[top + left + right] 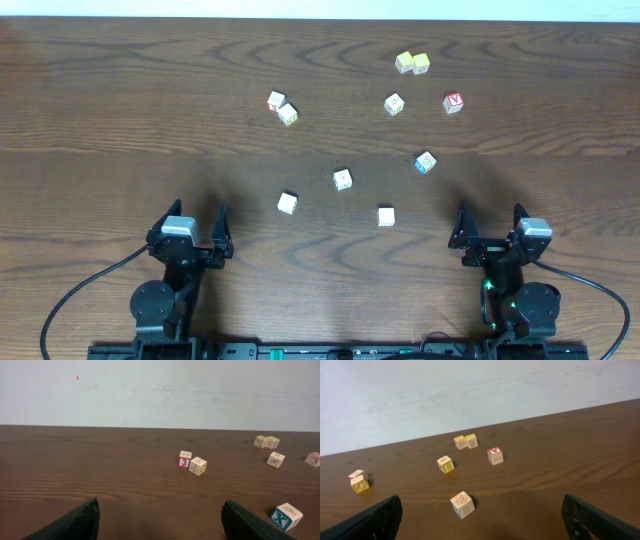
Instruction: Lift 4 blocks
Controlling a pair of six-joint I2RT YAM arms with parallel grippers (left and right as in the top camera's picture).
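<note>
Red-letter cube (pixel 454 102) (Y?) beyond blue-sided block (pixel 425 162).

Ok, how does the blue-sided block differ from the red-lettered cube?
The blue-sided block has blue side faces; the red-lettered cube shows a red letter on top. In the right wrist view the block sits nearer, the cube farther back. Both are small wooden cubes, standing alone, untouched.

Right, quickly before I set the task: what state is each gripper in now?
Left gripper: open, holding nothing.
Right gripper: open, holding nothing.
</note>
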